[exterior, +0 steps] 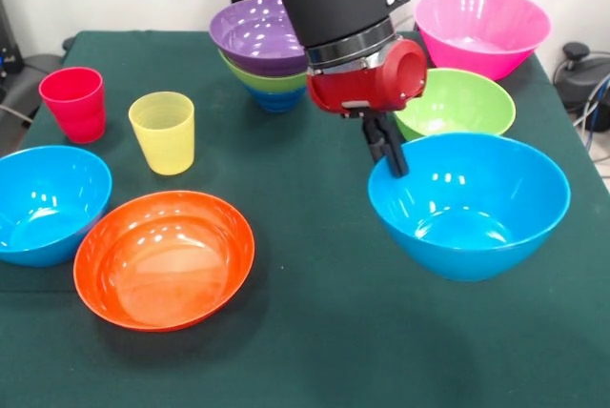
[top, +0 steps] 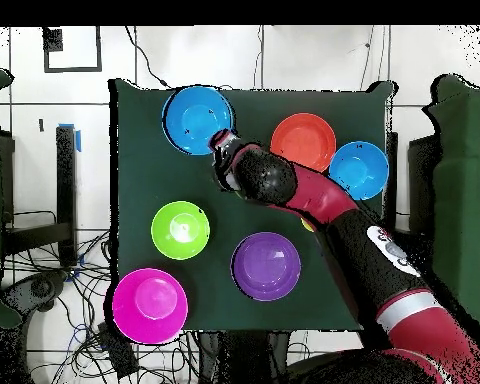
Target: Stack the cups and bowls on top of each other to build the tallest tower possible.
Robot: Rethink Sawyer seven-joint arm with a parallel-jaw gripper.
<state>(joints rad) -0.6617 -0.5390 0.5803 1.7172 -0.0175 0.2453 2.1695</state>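
My gripper (exterior: pixel 393 155) reaches down onto the far left rim of a light blue bowl (exterior: pixel 472 203) at the right of the front view. Its black fingers are closed on that rim. Overhead, the gripper (top: pixel 222 140) meets the same bowl (top: pixel 197 120) at its rim. The tower (exterior: pixel 262 46) stands behind the arm: purple bowl on top, lime green under it, dark blue lowest; overhead only the purple bowl (top: pixel 266 265) shows. The red cup (exterior: pixel 74 101) and the yellow cup (exterior: pixel 164 132) stand upright at the left. Overhead the arm hides the red cup.
An orange bowl (exterior: pixel 164 257) and a second light blue bowl (exterior: pixel 48 203) sit at the front left. A lime green bowl (exterior: pixel 457 103) and the big pink bowl (exterior: pixel 481 29) sit at the back right, just behind the gripped bowl. The table is covered in dark green cloth (exterior: pixel 315 332).
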